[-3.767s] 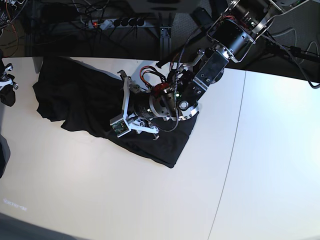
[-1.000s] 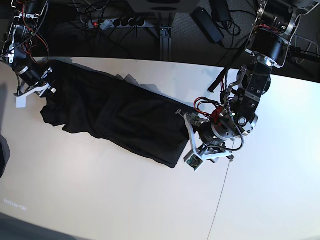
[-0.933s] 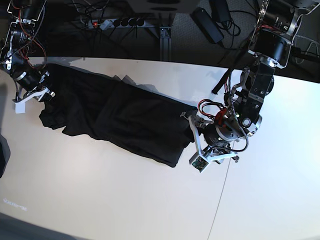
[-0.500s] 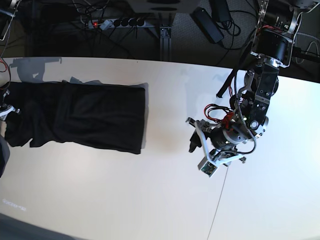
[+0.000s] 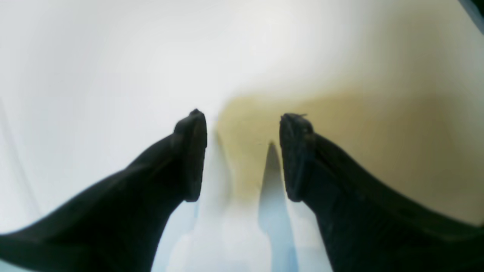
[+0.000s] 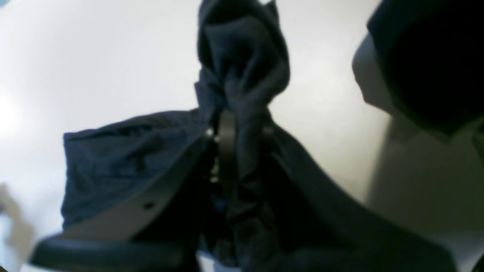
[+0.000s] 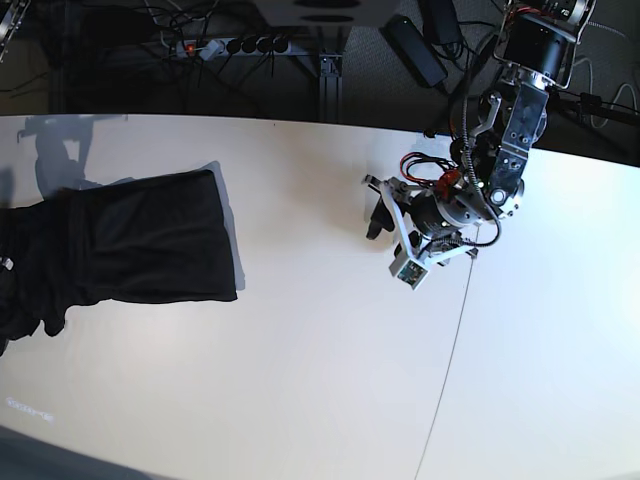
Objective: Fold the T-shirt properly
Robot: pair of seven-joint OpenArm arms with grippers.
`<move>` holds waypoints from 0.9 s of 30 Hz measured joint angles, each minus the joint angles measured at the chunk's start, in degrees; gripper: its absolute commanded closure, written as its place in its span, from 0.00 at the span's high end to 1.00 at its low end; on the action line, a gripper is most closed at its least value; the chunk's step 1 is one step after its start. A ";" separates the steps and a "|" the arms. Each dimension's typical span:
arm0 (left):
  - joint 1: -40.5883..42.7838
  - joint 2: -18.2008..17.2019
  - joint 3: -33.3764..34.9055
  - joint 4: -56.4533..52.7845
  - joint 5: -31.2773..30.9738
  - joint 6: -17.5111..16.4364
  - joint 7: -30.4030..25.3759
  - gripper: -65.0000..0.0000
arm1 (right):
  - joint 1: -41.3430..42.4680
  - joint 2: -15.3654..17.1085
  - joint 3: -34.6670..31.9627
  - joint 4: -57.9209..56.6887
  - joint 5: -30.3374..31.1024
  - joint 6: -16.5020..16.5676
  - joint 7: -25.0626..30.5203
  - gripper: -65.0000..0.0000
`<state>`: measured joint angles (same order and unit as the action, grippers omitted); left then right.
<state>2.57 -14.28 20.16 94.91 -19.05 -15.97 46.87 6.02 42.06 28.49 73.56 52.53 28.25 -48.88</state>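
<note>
Clamping a bunched wad of black cloth, the right gripper (image 6: 227, 124) fills its own wrist view: its jaws are closed on a twisted fold of the T-shirt (image 6: 124, 158), and more of the fabric hangs in loose folds to one side above the pale table (image 6: 94, 56). A dark rounded shape at that view's upper edge is too blurred to name.

The left gripper (image 5: 242, 155) stands with its jaws well apart and nothing between them, only bare tabletop beneath.

Farther off, the base view shows the T-shirt (image 7: 140, 245) lying as a long dark band at the table's far left, running off the frame edge, well apart from the left gripper (image 7: 385, 215) near the middle of the table (image 7: 300, 380).

The step in hand looks like dragging or repositioning the shirt by one end, with folding proper not yet finished. The next move probably calls for laying the cloth flat and bringing the empty left gripper back to a free edge.

The right arm itself is cut off in the base view, and no print can be seen on the shirt.
</note>
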 measured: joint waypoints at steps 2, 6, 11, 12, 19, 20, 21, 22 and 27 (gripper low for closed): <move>1.55 1.27 0.00 0.02 0.02 0.09 -0.85 0.53 | -0.07 0.02 -1.05 1.29 0.46 0.00 -0.15 0.00; 2.82 4.70 0.17 0.11 0.81 0.09 -1.29 0.53 | -0.13 0.15 -6.08 5.68 0.00 0.00 -0.52 0.00; 3.32 7.06 5.73 0.13 5.73 0.09 -2.71 0.53 | -0.13 0.00 -13.92 11.82 -1.90 0.00 -0.44 0.00; 3.32 7.34 7.04 0.11 6.82 0.09 -3.13 0.53 | -0.13 0.00 -15.37 12.87 -2.32 0.00 -0.57 0.00; 3.45 7.61 11.39 -0.09 9.88 0.11 -4.94 0.53 | -0.13 0.04 -22.47 18.60 -3.13 0.00 -0.66 0.00; 3.45 7.61 11.39 -0.11 9.88 0.11 -4.96 0.53 | -0.15 0.04 -23.26 19.23 -3.13 0.00 -0.50 0.00; 3.45 7.61 11.39 -0.22 9.92 0.11 -5.18 0.53 | -0.13 0.09 -24.06 19.78 -3.10 0.00 -0.44 0.00; 3.43 7.61 11.39 -0.48 10.05 0.11 -5.70 0.53 | -0.13 0.15 -24.83 20.35 -3.15 0.00 -0.46 0.00; 3.30 7.63 11.39 -2.80 9.99 0.15 -8.98 0.53 | -0.13 -0.20 -27.30 22.95 -2.67 0.00 -0.44 0.00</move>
<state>5.87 -6.66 31.55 92.12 -9.06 -15.81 37.89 5.89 41.87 1.19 96.51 49.87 28.25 -49.32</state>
